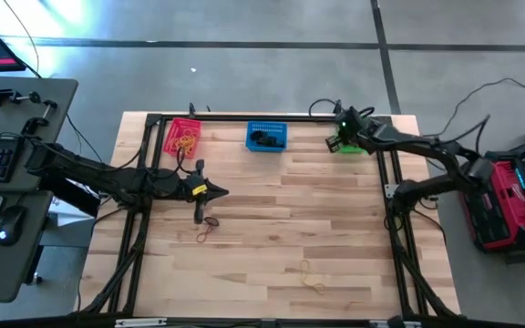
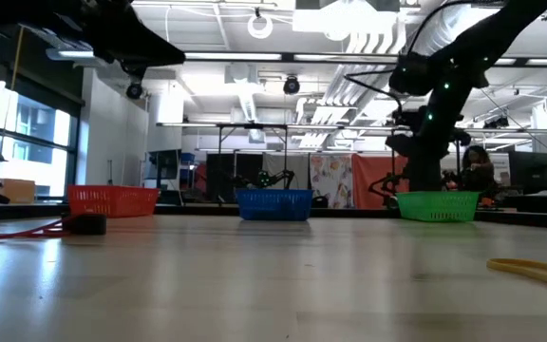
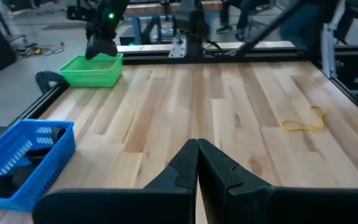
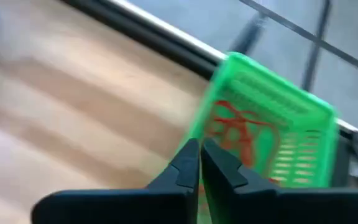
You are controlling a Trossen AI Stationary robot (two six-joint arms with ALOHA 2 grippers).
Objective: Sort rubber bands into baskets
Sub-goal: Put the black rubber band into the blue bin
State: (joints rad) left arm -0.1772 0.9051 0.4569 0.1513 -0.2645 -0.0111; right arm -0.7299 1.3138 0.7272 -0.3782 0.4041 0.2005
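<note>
Evidently the sorting goes by colour: the red basket (image 1: pixel 183 137) at the upper left of the table (image 1: pixel 335 237) holds yellow-tan loops, the blue basket (image 1: pixel 266 136) beside it holds black objects, and the green basket (image 1: pixel 344 143) at the upper right holds red-orange ones, plain in the right wrist view (image 4: pixel 241 134). The right gripper (image 1: pixel 337 129) hangs just over the green basket with its fingers closed on nothing, which suggests a red band has been dropped there. The left gripper (image 1: pixel 199 215) sits raised at the left middle of the high view, fingers pressed together and empty, right above a red-orange band (image 1: pixel 208 228) and a black object (image 2: pixel 88 224), probably its next pick. A yellow-tan band (image 1: pixel 312 276) lies loose near the lower centre, well apart from both arms. No brand, label or writing can be read anywhere on the baskets or arms.
</note>
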